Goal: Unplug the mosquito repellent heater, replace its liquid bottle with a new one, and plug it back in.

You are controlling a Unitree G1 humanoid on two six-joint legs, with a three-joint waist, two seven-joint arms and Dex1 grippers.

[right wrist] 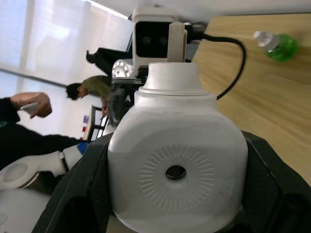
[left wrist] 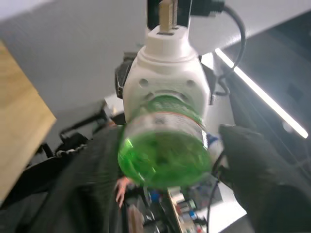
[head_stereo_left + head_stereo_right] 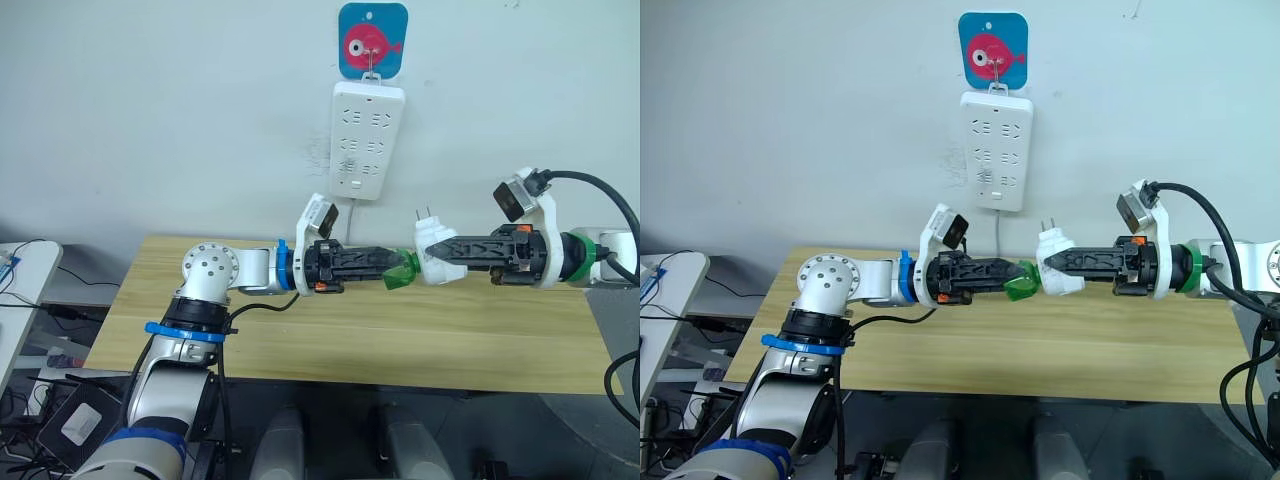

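Above the pale wooden counter (image 3: 330, 345), mid-air, both tools meet at one assembly.

Left tool (image 3: 395, 264): black two-fingered, reaching rightward from a silver arm with blue rings. Fingers open around a small green translucent plastic liquid bottle (image 3: 402, 271). In the left wrist view the bottle's (image 2: 164, 145) neck is seated in the underside socket of the heater, and one black finger (image 2: 265, 170) lies beside it.

Small white rounded plastic mosquito repellent heater (image 3: 436, 245): held clear of the counter, between the two tools, below and to the right of the wall strip. Unplugged; its two metal prongs (image 3: 423, 216) point up and toward the wall. The green bottle touches its left side.

Right tool (image 3: 445, 248): black two-fingered, reaching leftward from an arm with a green ring and a thick black cable. Fingers closed on the heater body, one on each flank, as the right wrist view shows (image 1: 177, 165).

Long white multi-socket power strip (image 3: 366, 139): hanging upright on the white wall from a hook on a blue square plaque with a pink fish (image 3: 372, 39).

Second green bottle with a clear cap (image 1: 277, 45): standing on the counter, well apart from the heater.
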